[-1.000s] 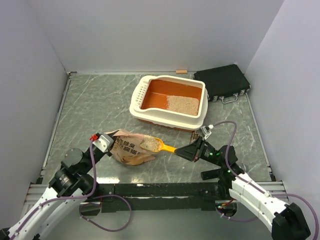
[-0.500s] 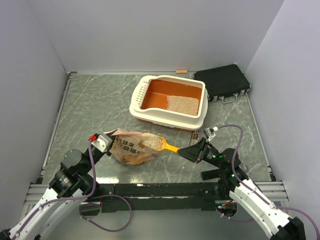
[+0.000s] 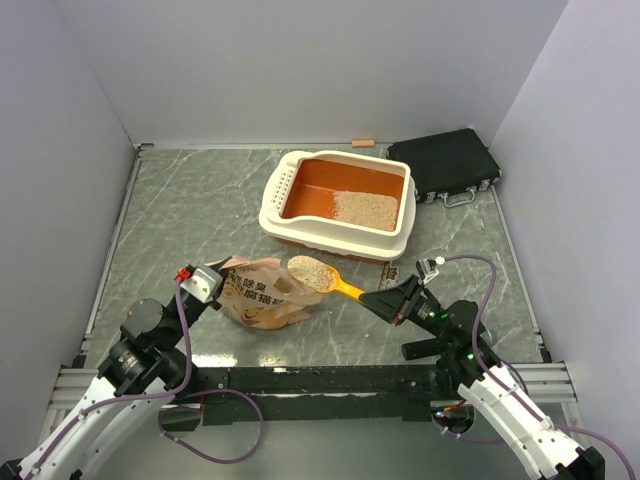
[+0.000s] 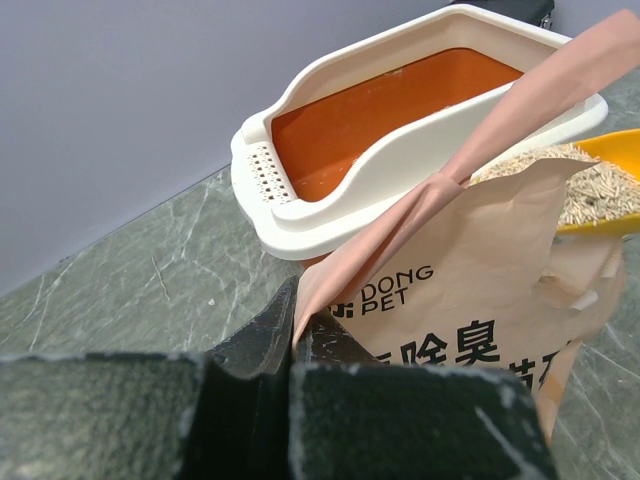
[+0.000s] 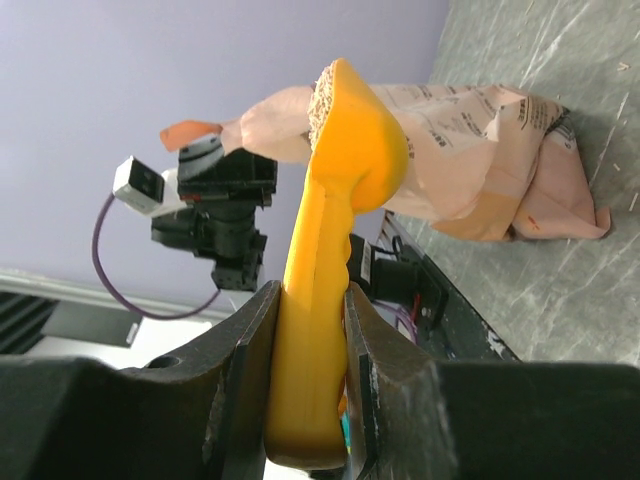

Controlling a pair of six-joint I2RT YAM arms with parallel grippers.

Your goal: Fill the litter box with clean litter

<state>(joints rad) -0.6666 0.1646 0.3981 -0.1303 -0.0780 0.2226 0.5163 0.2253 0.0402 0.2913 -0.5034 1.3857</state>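
The litter box is an orange tray with a cream rim at mid-table; it also shows in the left wrist view. A patch of clean litter lies in its right part. The tan paper bag stands in front of it. My left gripper is shut on the bag's top edge, holding it open. My right gripper is shut on the handle of the orange-yellow scoop. The scoop bowl, heaped with litter, hangs just above the bag's right edge.
A black flat case lies at the back right beside the litter box. A small tan block sits at the back wall. Grey walls enclose the table on three sides.
My right gripper has moved the full scoop a little toward the litter box. The left gripper and the bag have stayed put.
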